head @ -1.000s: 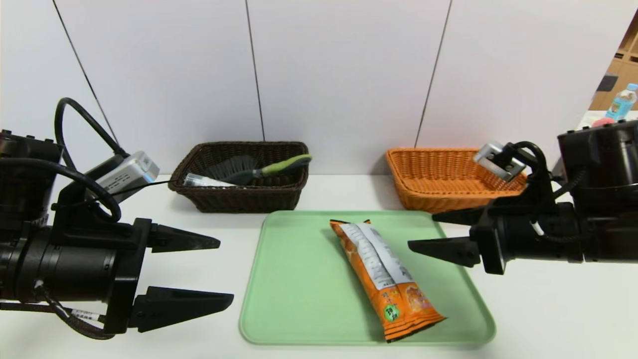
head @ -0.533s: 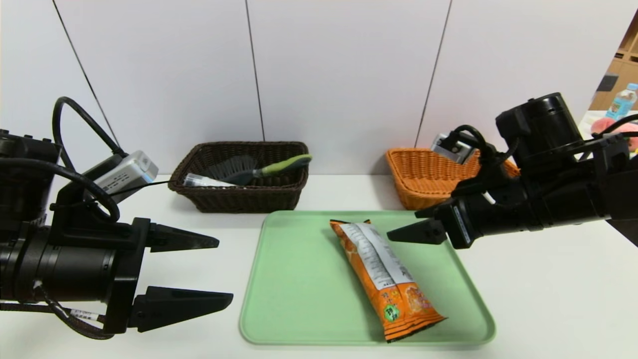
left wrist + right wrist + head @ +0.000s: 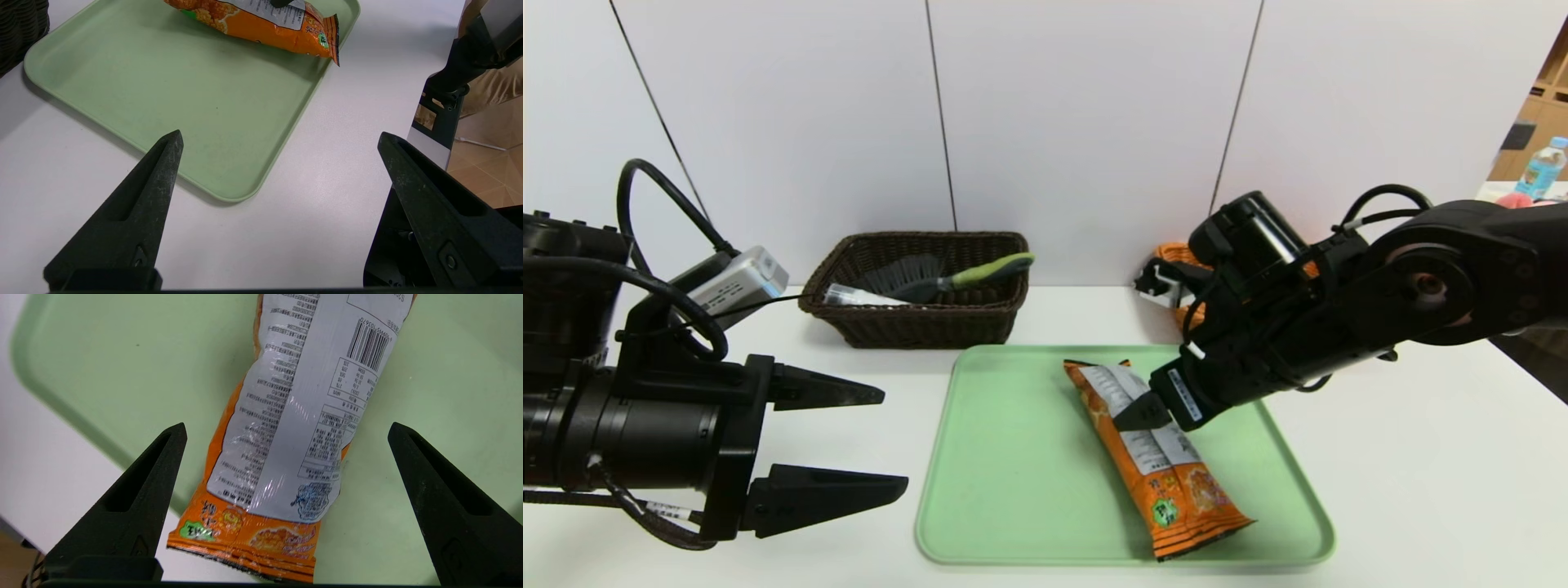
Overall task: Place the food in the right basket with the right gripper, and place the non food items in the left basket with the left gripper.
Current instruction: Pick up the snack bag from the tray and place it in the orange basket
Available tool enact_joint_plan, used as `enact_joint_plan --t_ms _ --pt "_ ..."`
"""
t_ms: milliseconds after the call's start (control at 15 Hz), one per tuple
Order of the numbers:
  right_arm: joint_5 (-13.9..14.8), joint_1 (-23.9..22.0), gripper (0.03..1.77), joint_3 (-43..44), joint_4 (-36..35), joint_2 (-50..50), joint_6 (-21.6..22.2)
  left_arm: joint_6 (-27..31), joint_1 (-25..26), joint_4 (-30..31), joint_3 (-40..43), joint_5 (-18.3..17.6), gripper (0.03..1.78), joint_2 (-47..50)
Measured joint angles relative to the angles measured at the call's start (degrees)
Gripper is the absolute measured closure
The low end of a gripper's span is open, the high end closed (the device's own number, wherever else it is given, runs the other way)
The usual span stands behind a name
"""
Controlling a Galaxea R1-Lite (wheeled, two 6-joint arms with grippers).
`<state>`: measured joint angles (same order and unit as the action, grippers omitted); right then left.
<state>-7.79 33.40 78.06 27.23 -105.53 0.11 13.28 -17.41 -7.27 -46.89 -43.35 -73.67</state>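
One orange snack packet (image 3: pixel 1174 490) lies right of center; right gripper (image 3: pixel 287 426) straddles it, fingers wide, empty, presumably for a cross-width grab. Left gripper (image 3: pixel 896 441) parks lower left, spread wide, empty.

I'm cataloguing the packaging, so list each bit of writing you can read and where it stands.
"4 909995 103670", under doubt in places: barcode on the snack packet.
Packet's other print: too small or blurred.
Label on right gripper: too small.
Bottle label: unreadable.
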Motion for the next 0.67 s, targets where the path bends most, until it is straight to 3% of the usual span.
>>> enact_joint_plan --t_ms 333,667 --pt "3.85 1.16 0.10 0.35 0.11 -3.18 0.10 0.48 0.00 0.05 0.02 -0.06 0.12 -0.06" --pt "4.21 2.54 0.10 0.48 0.02 -5.29 0.16 0.55 0.00 0.05 0.02 -0.06 0.12 0.00"
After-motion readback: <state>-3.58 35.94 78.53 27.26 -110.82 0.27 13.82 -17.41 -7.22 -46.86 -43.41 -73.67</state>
